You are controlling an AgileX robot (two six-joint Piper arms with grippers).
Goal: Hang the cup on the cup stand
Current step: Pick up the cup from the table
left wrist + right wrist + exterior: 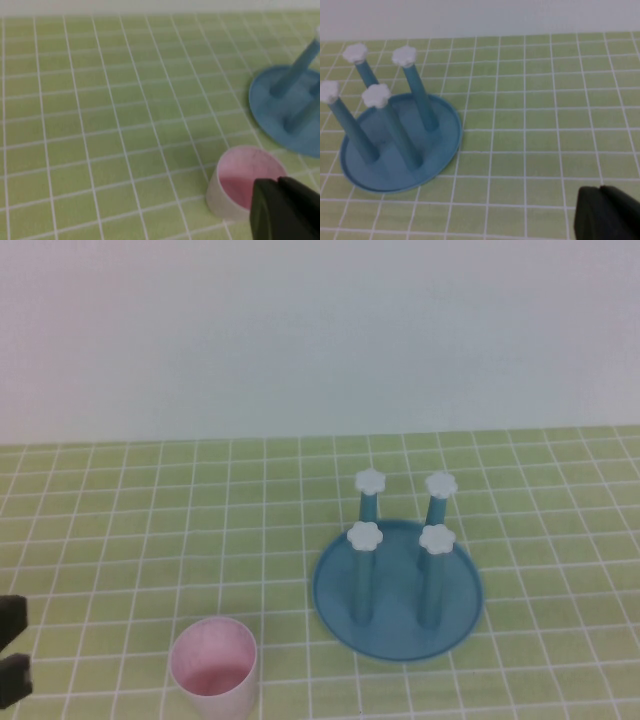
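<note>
left gripper [12, 650]: parked at the left edge of the high view, high over the table. fingers closed, nothing between them. in the left wrist view its dark tip [285, 210] shows just in front of the cup, not touching the rim as far as can be seen.

right gripper [607, 212]: out of the high view. the right wrist view shows its dark tip with fingers closed and empty, above bare mat, well apart from the stand.

cup [213, 668]: stands upright on the mat [150, 530], mouth up, long axis vertical. in the high view it lies at about 3 o'clock from the left gripper, near it. interior is empty.

stand [398, 585]: blue dish base with four upright pegs, each with a white cap. from the cup it lies at about 2 o'clock, apart from it with bare mat between. no peg carries anything.

key relation: the left gripper is the nearer arm to the cup; the cup lies between that gripper and the stand. judgement: the task has not begun. the next move calls for the left fingers to part before reaching the cup wall. since the mouth faces up, the cup must be inverted before it can drop over a peg. risk: a closed gripper advancing would push the light cup over.
</note>
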